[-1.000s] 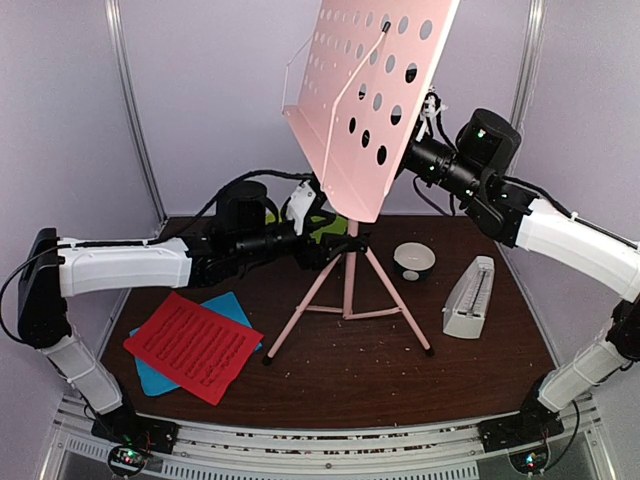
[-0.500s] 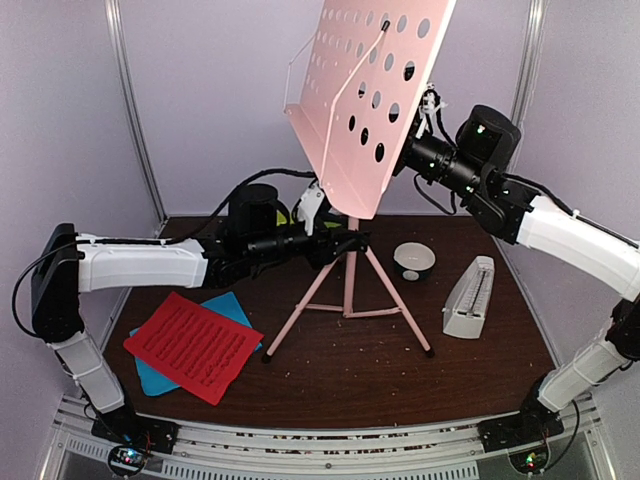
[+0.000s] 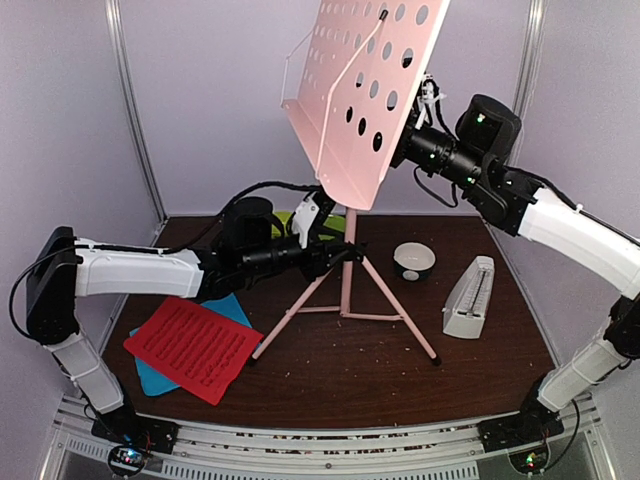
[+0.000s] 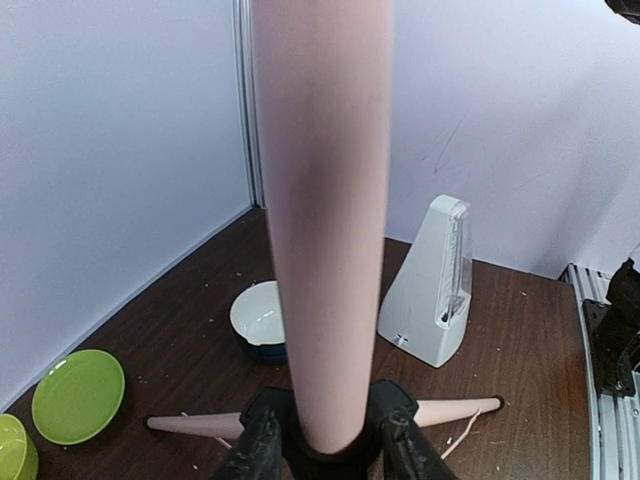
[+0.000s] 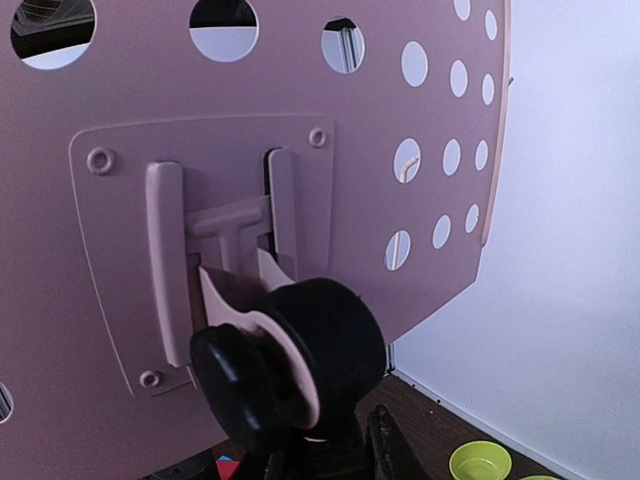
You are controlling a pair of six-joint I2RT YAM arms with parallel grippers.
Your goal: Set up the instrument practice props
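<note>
The pale pink music stand stands mid-table on its tripod legs [image 3: 295,312], its perforated desk [image 3: 370,90] tilted high. My left gripper [image 3: 345,254] is part open around the stand's pole [image 4: 320,200], just above the black leg hub; its fingers [image 4: 258,450] flank the pole. My right gripper [image 3: 408,150] is behind the desk, shut at the black tilt knob [image 5: 290,360] of the desk bracket. The red page [image 3: 193,347] lies on the cyan page [image 3: 160,378] at the front left. The white metronome [image 3: 468,298] stands at the right, cover on; it also shows in the left wrist view [image 4: 432,285].
A small white-and-dark bowl [image 3: 413,260] sits between the stand and the metronome. Lime-green dishes [image 4: 78,395] lie at the back by the wall, behind the stand. Crumbs are scattered over the brown tabletop [image 3: 400,385]. Walls close the back and sides.
My left gripper moved down a little and partly closed around the stand's pole. The stand shifted slightly: its near-left leg swung left and the desk rose a little with my right gripper.
</note>
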